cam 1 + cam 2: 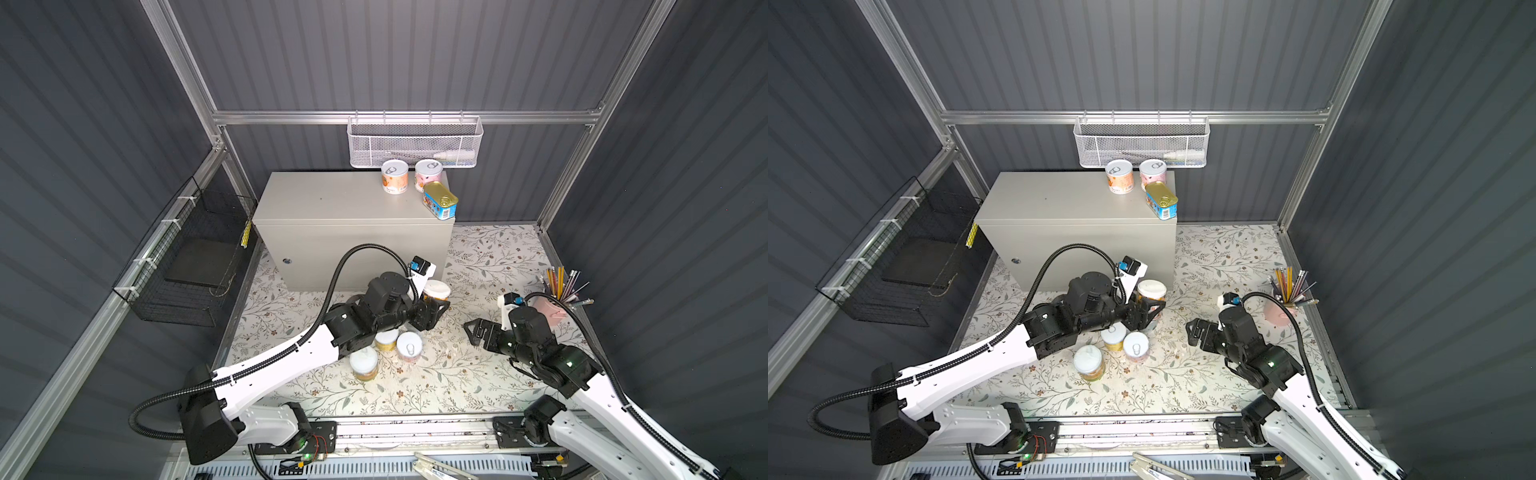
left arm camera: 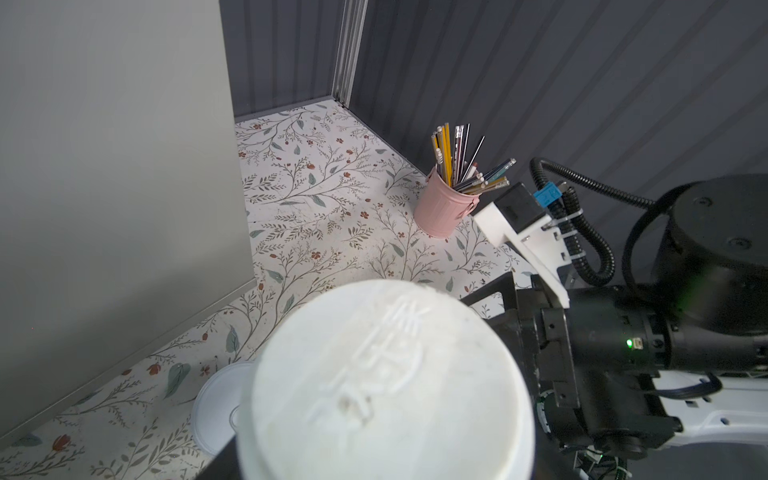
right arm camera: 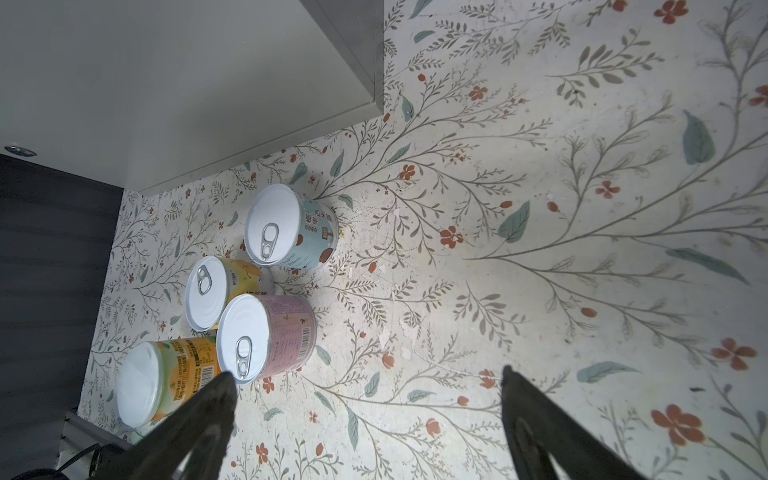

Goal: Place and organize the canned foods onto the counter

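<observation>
in both top views the left gripper point(image 1: 432, 306) pinches a white-lidded can point(image 1: 435, 289) by its sides. it holds the can just in front of the counter point(image 1: 332, 203) and well below the flat top. the lift has to clear the front edge. a low path would likely knock the can against the box wall and twist it out of the jaws. up top, a blue tin point(image 1: 439, 200) and two round cans point(image 1: 395, 176) crowd the right rear corner. the tin sits at the edge, so a set-down too close could shove it off. the right gripper point(image 1: 1198, 332) hovers spread and empty, near the pencil cup point(image 1: 1281, 309).

in the left wrist view the held can's lid fills the lower middle of the frame and hides the fingers. how deep the hold is cannot be told, and a shallow one may slip.

in the right wrist view the right fingers point(image 3: 208, 415) stand wide apart over the floral mat point(image 3: 540, 208). four cans stand tightly bunched beside them, the pink-labelled can point(image 3: 266, 336) nearest. a finger wedged in there could topple a neighbour.
</observation>
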Robot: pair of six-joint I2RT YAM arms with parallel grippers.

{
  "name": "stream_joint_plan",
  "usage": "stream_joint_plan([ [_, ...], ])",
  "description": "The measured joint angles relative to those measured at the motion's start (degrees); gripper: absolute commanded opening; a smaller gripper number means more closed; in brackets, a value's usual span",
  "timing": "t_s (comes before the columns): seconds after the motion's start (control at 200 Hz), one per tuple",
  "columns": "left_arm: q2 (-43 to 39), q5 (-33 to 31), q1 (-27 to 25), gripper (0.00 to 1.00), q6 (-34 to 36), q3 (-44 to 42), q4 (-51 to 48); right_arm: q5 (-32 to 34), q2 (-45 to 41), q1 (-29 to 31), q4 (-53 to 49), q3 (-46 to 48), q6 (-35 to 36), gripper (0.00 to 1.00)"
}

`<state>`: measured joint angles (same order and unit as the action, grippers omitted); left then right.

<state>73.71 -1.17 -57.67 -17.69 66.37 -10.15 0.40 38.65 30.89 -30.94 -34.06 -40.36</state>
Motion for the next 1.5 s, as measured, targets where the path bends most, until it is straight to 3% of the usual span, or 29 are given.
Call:
stream_joint_plan([
  [0.21, 0.02, -2.67, 0.00, 0.51, 0.46, 9.09, -5.16, 0.04, -2.12, 0.00, -0.83, 0.00, 0.83, 0.99],
  [0.45, 3.43, -8.04, 0.17, 0.52, 5.09, 25.11, -11.04, -0.22, -3.76, 0.00, -0.39, 1.99, 0.76, 0.99],
  [0.665, 9.90, -8.83, 4.68, 0.51, 8.13, 36.61, -15.10, -1.09, -6.99, 0.00, -0.42, 2.36, 0.02, 0.99],
  [0.906, 14.23, -7.23, 14.69, 0.51, 8.31, 38.84, -16.48, -1.09, -10.08, -0.02, -0.96, 2.56, -0.74, 0.99],
  [1.501, 20.81, -3.19, 23.04, 0.51, 9.88, 39.50, -12.50, 0.20, -11.32, -0.11, -4.57, 2.56, -0.66, 0.99],
])
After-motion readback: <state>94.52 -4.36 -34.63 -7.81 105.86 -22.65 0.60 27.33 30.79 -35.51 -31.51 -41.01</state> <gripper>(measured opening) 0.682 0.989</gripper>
